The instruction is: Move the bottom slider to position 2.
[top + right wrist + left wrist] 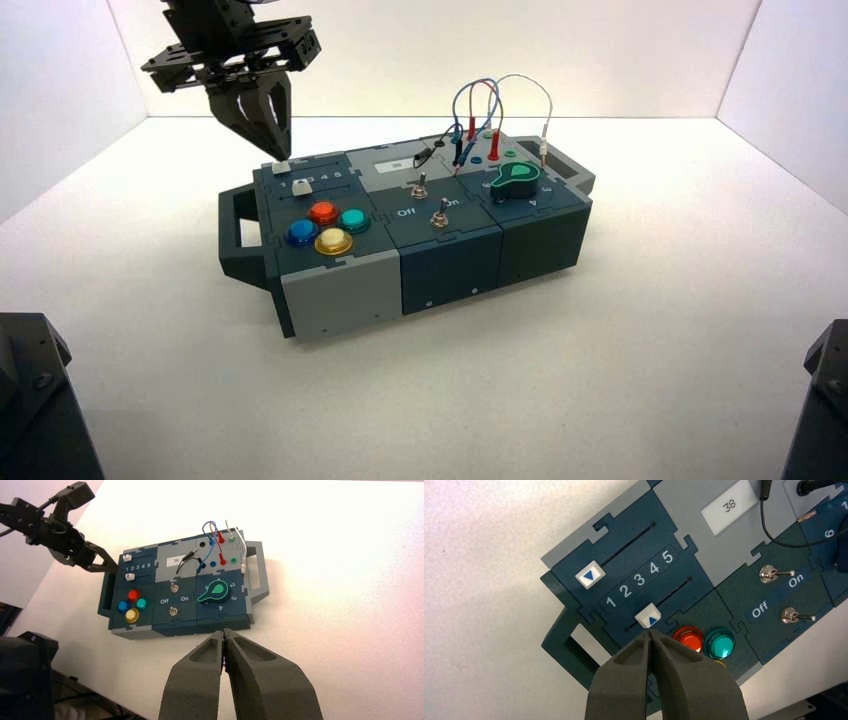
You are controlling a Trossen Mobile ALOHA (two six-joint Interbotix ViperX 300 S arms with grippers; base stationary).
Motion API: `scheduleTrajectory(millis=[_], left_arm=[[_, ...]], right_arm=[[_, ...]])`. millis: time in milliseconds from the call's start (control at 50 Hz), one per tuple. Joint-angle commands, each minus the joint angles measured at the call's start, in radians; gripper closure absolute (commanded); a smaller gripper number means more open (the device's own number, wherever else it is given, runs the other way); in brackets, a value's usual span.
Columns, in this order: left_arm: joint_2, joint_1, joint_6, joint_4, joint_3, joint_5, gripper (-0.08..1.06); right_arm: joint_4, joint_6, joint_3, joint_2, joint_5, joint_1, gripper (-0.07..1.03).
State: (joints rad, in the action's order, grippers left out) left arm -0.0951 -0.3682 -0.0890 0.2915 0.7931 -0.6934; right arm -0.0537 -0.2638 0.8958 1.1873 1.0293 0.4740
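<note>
"How are your fingers, and where?"

"I am the left gripper (650, 632), two black, tapered fingers pressed together with nothing between them, above the box's left part. In my wrist view the tips appear just beside the bottom slider, a small white squarish plastic knob with a blue triangle (648, 615); whether they touch it, I can't quite tell."

"Where is that knob?"

"On the lower dark track, level with position 2, the white printed digit (625, 591). I judge the move made, or nearly."

"What could go wrong?"

"A sideways brush as I leave could push it towards 3 or back towards 1. Dipping too low could press the round red plastic button (689, 639) close by. Swinging wide could nudge the matching white upper slider (590, 575), level with 1."

"And the other arm?"

"The right gripper (224, 632) is idle at the box's near side, its fingers together."
</note>
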Motion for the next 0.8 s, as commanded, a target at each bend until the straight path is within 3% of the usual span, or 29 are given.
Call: scheduleTrajectory(millis=[20,800], left_arm=[[-0.014,-0.006,0.0,0.002,-0.028,0.0,1.01],[-0.092,-0.035,-0.006,0.003,-0.051,-0.002,1.01]], right_arm=[[0.003,0.003,-0.012,-0.003,-0.006,-0.002,0.97],[0.015,0.003,0.021,-0.002,-0.009,0.0,0.97]])
